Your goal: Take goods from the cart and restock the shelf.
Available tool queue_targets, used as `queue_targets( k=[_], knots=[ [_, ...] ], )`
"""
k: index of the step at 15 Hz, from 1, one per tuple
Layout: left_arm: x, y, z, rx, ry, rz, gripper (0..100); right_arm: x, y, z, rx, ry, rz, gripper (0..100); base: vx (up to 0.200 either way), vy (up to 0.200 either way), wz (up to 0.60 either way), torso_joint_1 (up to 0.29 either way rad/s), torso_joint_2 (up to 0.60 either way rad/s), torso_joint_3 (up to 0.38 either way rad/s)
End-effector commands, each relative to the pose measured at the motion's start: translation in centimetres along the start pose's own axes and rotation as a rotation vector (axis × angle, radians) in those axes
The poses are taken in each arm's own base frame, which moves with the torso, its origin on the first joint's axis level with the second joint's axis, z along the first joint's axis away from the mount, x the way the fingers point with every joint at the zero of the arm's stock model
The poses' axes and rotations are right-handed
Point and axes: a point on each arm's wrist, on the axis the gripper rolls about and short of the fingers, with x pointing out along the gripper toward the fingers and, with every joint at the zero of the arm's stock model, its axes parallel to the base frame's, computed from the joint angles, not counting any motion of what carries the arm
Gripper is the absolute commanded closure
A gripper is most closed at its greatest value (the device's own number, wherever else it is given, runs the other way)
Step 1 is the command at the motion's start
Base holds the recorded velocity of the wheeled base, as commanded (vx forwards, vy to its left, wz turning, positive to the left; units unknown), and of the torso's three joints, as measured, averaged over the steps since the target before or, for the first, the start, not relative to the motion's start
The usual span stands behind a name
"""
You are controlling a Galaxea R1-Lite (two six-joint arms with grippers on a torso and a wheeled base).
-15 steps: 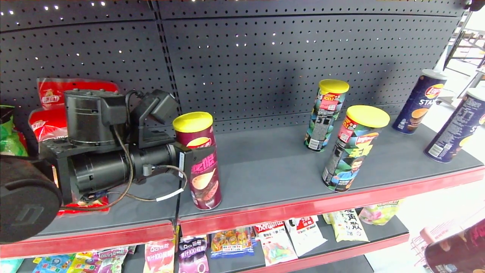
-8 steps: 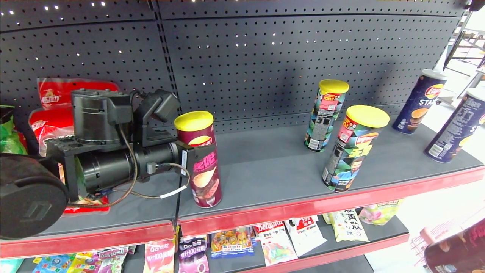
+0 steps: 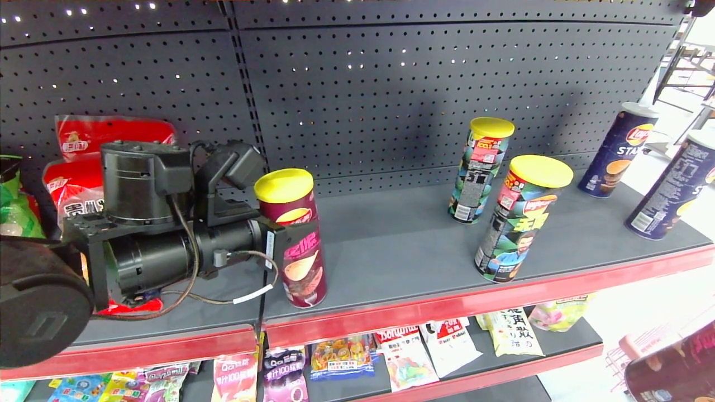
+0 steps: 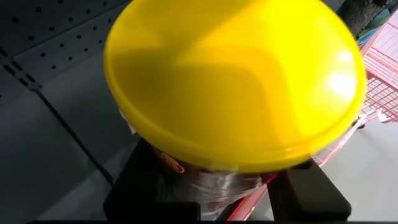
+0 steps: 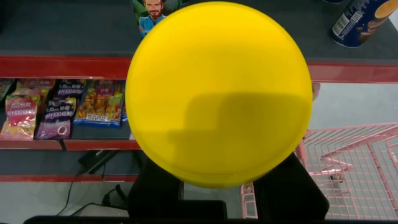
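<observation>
So it stands upright on the grey metal shelf (image 3: 391, 251), our left hand (image 3: 293, 231) clamps the yellow-lidded maroon crisp tube (image 3: 304, 276).

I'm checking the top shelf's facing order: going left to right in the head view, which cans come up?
The maroon can, rear multicoloured can, front multicoloured can, dark blue can, second dark blue can.

Shelf (image 3: 391, 262): grey board, red lip.
Maroon can (image 3: 301, 273): between left gripper (image 3: 296, 237) fingers (image 3: 284, 234).
Green cans (image 3: 480, 167): right of fingers.
Blue cans (image 3: 614, 151): farther right.
Red bags (image 3: 78, 139): left of fingers.
</observation>
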Motion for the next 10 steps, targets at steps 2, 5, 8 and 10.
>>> queue_targets(
  k=[2,5,8,10],
  knots=[
    [-0.53,-0.14,-0.32,0.0,0.008,0.001,100,0.05,0.01,0.02,-0.001,0.002,0.0,100,0.0,0.0,0.0,0.0,0.0,0.0],
    [-0.57,-0.14,-0.29,0.0,0.006,0.002,100,0.11,0.01,0.04,0.005,0.005,0.0,100,0.0,0.0,0.0,0.0,0.0,0.0],
    [-0.83,-0.35,-0.03,0.006,-0.006,-0.004,100,0.07,0.0,0.11,0.005,0.002,0.0,100,0.0,0.0,0.0,0.0,0.0,0.0],
    [-0.95,-0.68,0.07,0.007,-0.01,-0.018,100,0.07,0.0,0.11,0.005,0.002,0.0,100,0.0,0.0,0.0,0.0,0.0,0.0]
  ],
)
